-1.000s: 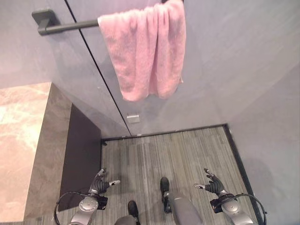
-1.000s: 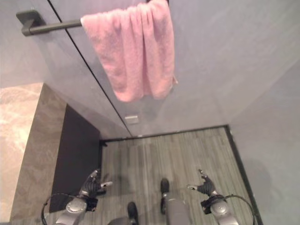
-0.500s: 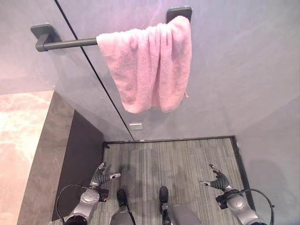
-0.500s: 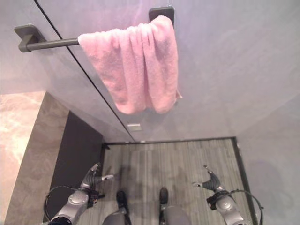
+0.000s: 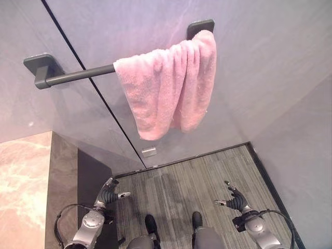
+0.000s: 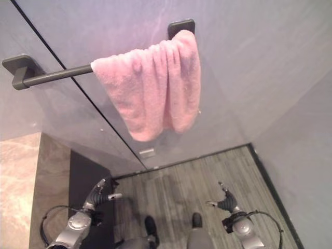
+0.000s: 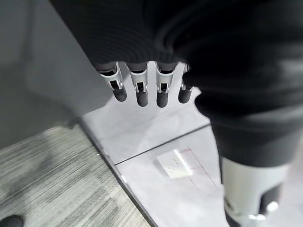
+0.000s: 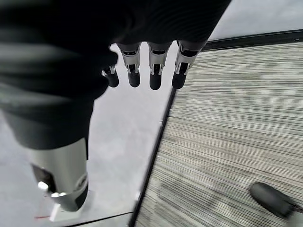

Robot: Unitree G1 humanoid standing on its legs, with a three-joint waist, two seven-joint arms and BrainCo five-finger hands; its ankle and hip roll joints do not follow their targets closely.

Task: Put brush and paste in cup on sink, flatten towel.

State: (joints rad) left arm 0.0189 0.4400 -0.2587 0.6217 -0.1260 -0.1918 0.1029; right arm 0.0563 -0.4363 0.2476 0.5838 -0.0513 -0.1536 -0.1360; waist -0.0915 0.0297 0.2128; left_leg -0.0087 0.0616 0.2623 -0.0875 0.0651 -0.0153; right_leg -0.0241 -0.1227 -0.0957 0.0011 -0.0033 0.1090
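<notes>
Left eye view: bunched pink towel [image 5: 168,88] hangs at the rail's [image 5: 78,75] right end, high above both empty, loosely spread hands; left hand [image 5: 109,194], lower left, slightly nearer.

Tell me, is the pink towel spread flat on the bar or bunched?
Bunched. The pink towel hangs gathered in folds at the right end of the towel bar, leaving the bar's left part bare.

A: The towel [image 5: 168,88]?
B: Pink terry cloth, fluffy and matt, on a dark matt rail [image 5: 78,75].
A: And the wall [image 5: 270,62]?
B: Smooth grey panels with a faint sheen. The floor [image 5: 202,181] is streaked grey, wood-like planks; the counter [image 5: 23,192] on the left looks like polished marble.
</notes>
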